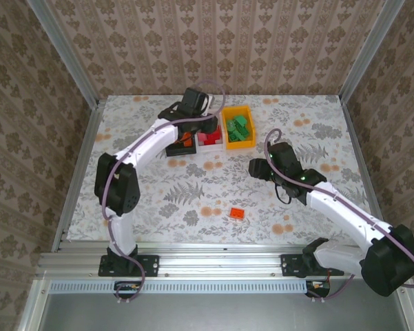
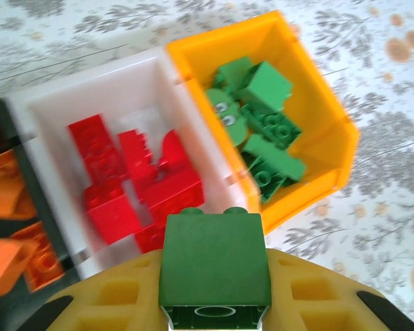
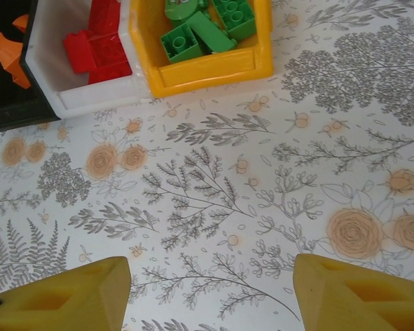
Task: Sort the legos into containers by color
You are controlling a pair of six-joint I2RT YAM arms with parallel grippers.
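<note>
Brick (image 2: 215, 265), green, clamped in left gripper (image 2: 214, 312) near white bin (image 2: 124, 89); should shift over yellow bin (image 2: 318, 117) before release. Right gripper (image 3: 207, 293) gapes empty.

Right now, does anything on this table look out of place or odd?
One orange brick lies alone on the table, apart from the black bin holding other orange ones. The left gripper holds a green brick above the bins, near the white bin of red bricks, not yet in the yellow bin.
</note>
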